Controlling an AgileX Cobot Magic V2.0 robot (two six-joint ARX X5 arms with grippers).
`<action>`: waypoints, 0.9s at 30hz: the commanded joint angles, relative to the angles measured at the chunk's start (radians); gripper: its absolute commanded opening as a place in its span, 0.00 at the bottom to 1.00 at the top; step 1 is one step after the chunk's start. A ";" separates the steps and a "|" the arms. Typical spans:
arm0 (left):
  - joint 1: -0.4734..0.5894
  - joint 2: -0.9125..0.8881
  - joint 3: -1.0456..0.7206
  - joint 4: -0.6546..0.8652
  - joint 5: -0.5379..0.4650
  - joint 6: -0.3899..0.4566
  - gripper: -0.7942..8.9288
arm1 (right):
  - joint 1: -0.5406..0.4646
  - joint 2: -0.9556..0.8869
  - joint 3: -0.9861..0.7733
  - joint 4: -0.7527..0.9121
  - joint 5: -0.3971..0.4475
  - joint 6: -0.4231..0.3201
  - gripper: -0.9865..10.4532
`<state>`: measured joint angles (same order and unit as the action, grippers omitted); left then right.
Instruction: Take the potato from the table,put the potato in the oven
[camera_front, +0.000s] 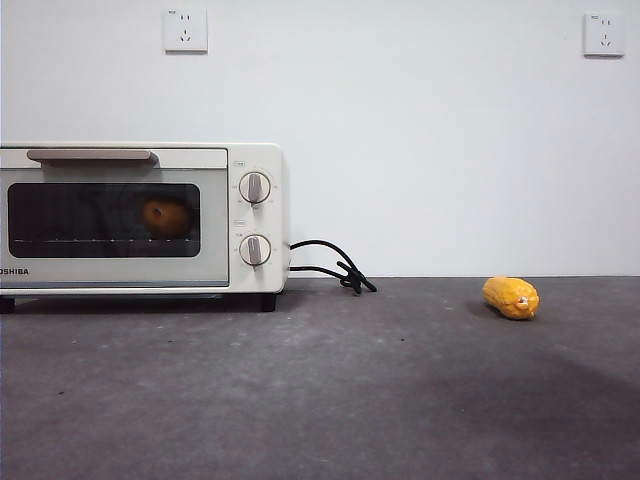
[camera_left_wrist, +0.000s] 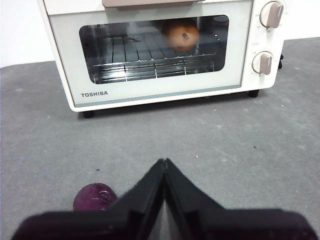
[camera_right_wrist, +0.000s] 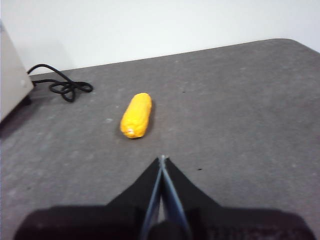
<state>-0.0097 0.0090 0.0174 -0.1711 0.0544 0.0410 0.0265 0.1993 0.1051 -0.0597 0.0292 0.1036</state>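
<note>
Inside the oven (camera_front: 140, 218), behind its closed glass door, the potato (camera_front: 166, 216) rests on the wire rack — toward the knob side. Seen from the front, the oven stands on the desk (camera_front: 330, 390) at nine o'clock, its black cord (camera_front: 330, 265) trailing from its side, and a corn cob (camera_front: 511, 297) lies at three o'clock. The left tool (camera_left_wrist: 164, 164) faces the oven, jaws pressed together, a purple round thing (camera_left_wrist: 93, 196) just beside it. The right tool (camera_right_wrist: 162, 161) — also pressed together — points at the cob.
</note>
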 joint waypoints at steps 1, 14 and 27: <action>-0.002 0.000 -0.010 0.007 -0.002 -0.004 0.08 | -0.043 -0.044 -0.029 0.006 -0.014 -0.031 0.09; -0.002 0.002 -0.010 0.006 -0.002 -0.004 0.08 | -0.067 -0.169 -0.091 -0.084 -0.041 -0.030 0.09; -0.002 0.006 -0.010 0.007 -0.002 -0.004 0.08 | -0.065 -0.192 -0.091 -0.126 -0.041 -0.074 0.09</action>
<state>-0.0097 0.0139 0.0174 -0.1711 0.0544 0.0410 -0.0395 0.0116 0.0250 -0.1928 -0.0147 0.0441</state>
